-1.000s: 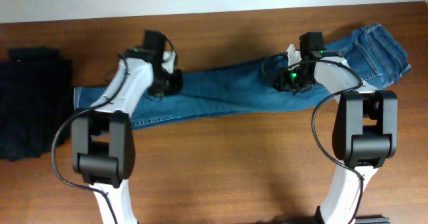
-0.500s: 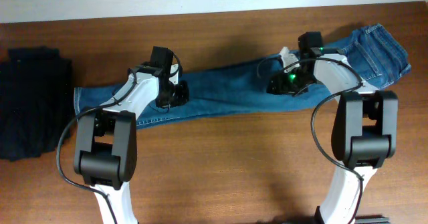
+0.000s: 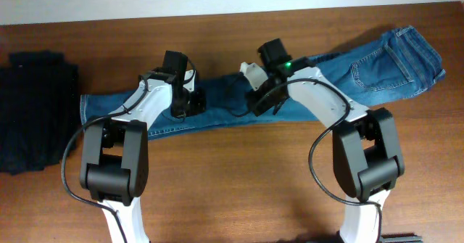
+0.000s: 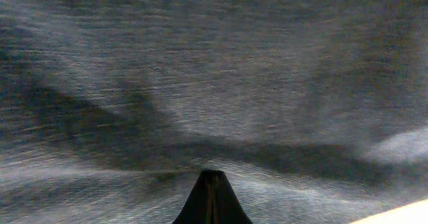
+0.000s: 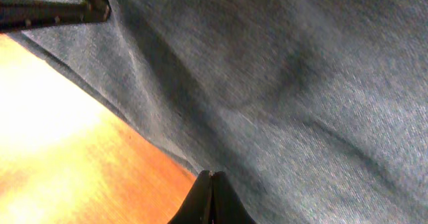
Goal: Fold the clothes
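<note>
The blue jeans [image 3: 377, 65] lie stretched across the table, waistband at the far right and leg ends at the left. My left gripper [image 3: 190, 104] is down on the legs. In the left wrist view it [image 4: 212, 178] is shut, its tips pressed to denim [image 4: 214, 63] where dark creases meet. My right gripper [image 3: 258, 105] is over the middle of the jeans, at their near edge. In the right wrist view it [image 5: 211, 177] is shut right where the denim [image 5: 301, 83] meets the wood. No cloth shows between either pair of fingers.
A black folded garment pile [image 3: 36, 120] sits at the table's left edge. Brown wooden table [image 3: 239, 178] stretches in front of the jeans, between the two arm bases. The table's far edge meets a pale wall.
The right gripper has swung left from the thigh area near the waistband to the middle of the jeans and has shut. The left gripper shifted slightly right and down earlier. The jeans have not moved.
</note>
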You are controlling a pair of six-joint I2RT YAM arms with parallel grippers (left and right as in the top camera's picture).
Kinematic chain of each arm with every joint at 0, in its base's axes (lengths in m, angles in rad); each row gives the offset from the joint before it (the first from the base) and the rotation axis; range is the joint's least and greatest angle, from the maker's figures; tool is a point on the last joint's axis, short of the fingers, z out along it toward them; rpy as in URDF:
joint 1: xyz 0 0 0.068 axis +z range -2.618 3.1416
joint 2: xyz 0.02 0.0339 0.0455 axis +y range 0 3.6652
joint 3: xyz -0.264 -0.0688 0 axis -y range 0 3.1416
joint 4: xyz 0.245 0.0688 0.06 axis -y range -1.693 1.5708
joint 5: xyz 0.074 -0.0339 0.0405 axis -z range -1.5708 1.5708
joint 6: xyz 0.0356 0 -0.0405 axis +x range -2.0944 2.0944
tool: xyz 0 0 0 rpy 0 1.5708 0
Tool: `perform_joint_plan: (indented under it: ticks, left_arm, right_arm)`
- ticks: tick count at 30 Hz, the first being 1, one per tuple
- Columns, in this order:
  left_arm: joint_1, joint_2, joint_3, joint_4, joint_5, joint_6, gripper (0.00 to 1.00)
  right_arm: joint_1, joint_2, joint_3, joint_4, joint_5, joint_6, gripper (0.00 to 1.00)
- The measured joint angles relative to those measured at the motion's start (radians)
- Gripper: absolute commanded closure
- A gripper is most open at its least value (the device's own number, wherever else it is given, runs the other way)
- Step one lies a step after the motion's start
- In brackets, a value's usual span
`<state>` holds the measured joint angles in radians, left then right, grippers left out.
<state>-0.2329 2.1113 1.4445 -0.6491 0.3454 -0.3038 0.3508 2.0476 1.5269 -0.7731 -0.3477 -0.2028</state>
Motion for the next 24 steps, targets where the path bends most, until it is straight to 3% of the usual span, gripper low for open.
perform_joint_plan:
  ticks: [8,13,24]
  left_arm:
    - [-0.019,-0.011,0.019,0.014,0.031,-0.059,0.99]
    - [-0.085,-0.038,0.023,0.11,0.031,-0.084,0.99]
    - [-0.193,-0.039,0.026,0.198,-0.085,-0.126,0.99]
  right_arm:
    - [0.01,0.002,0.0,0.026,0.071,0.061,0.96]
    - [0.01,0.003,0.0,0.042,0.079,0.079,0.96]
    - [0.002,0.023,0.0,0.048,0.086,0.133,0.96]
